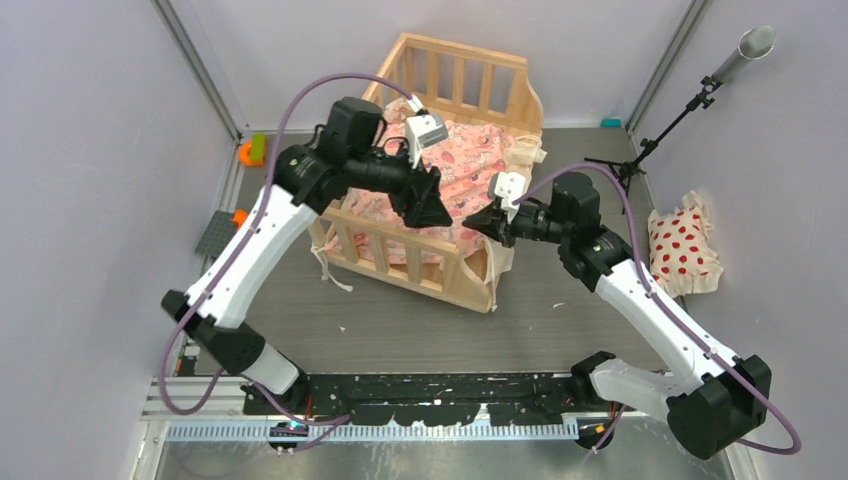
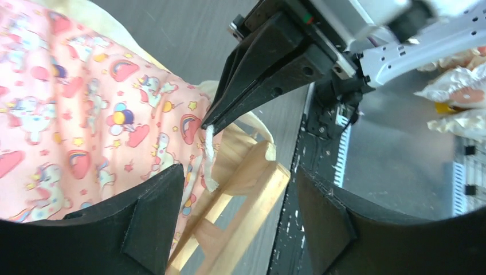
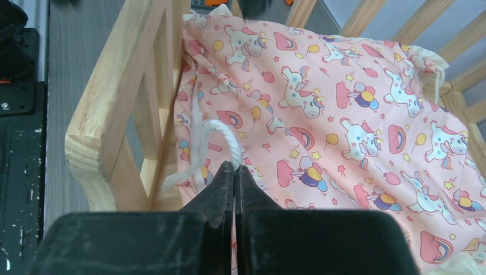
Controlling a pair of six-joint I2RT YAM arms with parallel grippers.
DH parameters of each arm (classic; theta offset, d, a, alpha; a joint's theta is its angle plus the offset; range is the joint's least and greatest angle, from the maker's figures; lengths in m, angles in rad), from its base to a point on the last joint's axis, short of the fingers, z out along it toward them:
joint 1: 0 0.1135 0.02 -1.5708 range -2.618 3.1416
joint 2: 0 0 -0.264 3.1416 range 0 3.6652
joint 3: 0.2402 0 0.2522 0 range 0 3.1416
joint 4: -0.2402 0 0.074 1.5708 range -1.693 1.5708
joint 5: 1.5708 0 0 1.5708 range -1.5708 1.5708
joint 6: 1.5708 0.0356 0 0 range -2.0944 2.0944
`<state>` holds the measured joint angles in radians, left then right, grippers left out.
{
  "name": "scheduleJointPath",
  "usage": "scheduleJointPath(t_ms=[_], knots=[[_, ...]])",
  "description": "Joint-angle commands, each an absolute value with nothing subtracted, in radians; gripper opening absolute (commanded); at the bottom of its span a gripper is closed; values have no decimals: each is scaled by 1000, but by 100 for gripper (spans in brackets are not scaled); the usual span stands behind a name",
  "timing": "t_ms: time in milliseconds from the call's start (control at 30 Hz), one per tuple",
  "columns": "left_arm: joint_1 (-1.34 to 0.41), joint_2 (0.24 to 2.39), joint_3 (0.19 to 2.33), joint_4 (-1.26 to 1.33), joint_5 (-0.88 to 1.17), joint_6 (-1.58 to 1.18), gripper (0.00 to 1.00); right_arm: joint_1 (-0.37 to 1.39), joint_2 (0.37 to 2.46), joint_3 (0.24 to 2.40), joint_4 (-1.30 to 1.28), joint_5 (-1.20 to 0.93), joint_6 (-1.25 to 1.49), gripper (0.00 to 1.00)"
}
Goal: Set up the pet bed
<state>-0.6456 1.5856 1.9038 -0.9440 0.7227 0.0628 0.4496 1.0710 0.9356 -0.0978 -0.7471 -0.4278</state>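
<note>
Pinching cream tie [image 3: 226,134] at edge of pet bed [image 3: 109,109]: right gripper [image 3: 235,169].

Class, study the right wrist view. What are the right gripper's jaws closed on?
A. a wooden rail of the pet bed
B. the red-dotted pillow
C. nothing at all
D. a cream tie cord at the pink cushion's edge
D: the right gripper has its jaws shut on the cream tie cord at the edge of the pink cushion, beside the pet bed rail.
</note>
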Motion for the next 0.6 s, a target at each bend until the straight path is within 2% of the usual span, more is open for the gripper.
scheduleJointPath(t_ms=[0, 133, 300, 567], knots=[[-645, 1417, 1816, -779, 596, 10, 74, 451, 1056, 950, -43, -819, -438, 1], [-645, 1281, 1666, -723, 508, -24, 72, 457, 1089, 981, -67, -868, -442, 1], [-648, 1051, 1357, -600, 462, -66, 70, 474, 1147, 1030, -153, -965, -498, 0], [-684, 796, 963, -357, 329, -144, 71, 539, 1263, 1124, -352, -995, -652, 0]])
